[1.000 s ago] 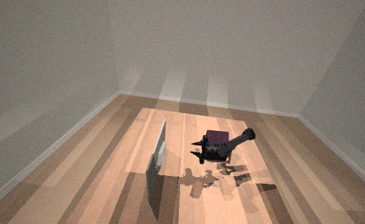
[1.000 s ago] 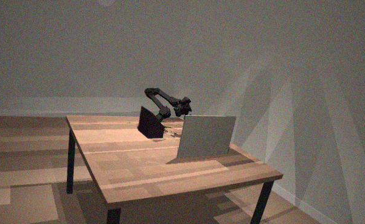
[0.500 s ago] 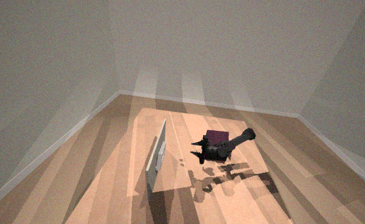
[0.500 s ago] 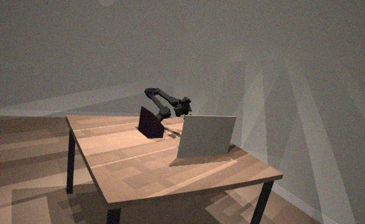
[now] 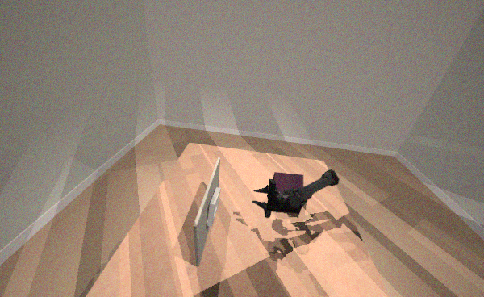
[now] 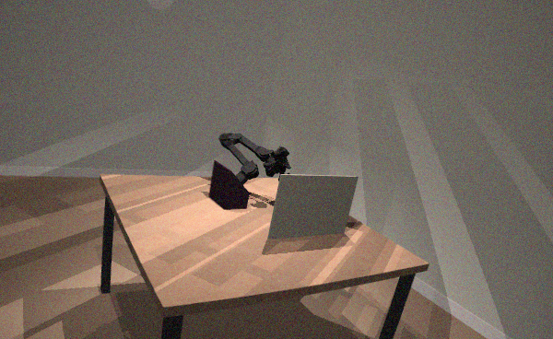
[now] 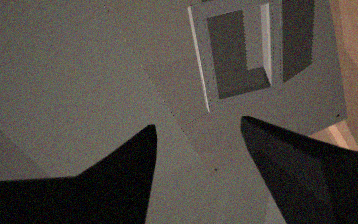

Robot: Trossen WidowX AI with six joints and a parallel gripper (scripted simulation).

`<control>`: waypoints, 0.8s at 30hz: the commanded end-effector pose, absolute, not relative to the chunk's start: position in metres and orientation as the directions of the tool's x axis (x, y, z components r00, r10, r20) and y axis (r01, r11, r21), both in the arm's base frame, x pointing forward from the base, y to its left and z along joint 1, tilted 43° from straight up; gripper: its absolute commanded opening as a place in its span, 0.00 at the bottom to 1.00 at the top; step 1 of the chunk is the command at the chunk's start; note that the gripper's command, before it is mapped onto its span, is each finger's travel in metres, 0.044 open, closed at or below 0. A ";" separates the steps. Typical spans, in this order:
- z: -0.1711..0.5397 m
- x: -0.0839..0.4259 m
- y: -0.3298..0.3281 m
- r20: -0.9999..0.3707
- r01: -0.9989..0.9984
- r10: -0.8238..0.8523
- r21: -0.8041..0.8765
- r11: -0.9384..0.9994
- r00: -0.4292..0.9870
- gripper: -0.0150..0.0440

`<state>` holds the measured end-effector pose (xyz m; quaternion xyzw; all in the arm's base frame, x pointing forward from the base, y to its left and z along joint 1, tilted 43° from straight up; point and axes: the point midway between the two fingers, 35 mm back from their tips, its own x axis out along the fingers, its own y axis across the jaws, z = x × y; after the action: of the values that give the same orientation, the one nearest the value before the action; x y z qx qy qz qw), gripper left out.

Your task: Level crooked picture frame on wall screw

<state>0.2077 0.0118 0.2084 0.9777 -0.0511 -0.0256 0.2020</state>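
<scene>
The picture frame (image 5: 214, 207) (image 7: 205, 50) is a small grey rectangle with an open middle, on the robot's side of the upright grey panel (image 5: 202, 226) (image 6: 313, 207). In the wrist view it leans relative to the image, but I cannot tell reliably how far it is off level. The screw and the notched strip are hidden. My gripper (image 5: 253, 196) (image 7: 198, 127) is open, with nothing between its fingers. It stands apart from the frame, on the robot's side of the panel. In the wrist view the fingertips appear below the frame's lower end. The panel hides the frame in the exterior view.
A dark purple block (image 5: 289, 181) (image 6: 227, 189) stands on the wooden table (image 6: 182, 258) beside the arm. The panel rises from the table in front of the gripper. Strong light and shadow streaks cross the table and the room walls.
</scene>
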 end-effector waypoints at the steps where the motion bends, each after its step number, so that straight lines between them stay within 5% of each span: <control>1: 0.208 0.208 0.011 -0.030 -0.093 -0.114 0.395 -0.914 0.993 0.69; 24: 0.205 0.240 0.024 -0.028 -0.087 -0.112 0.452 -0.888 0.993 0.69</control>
<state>0.2260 0.0189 0.2110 0.9750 -0.0527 -0.0215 0.2148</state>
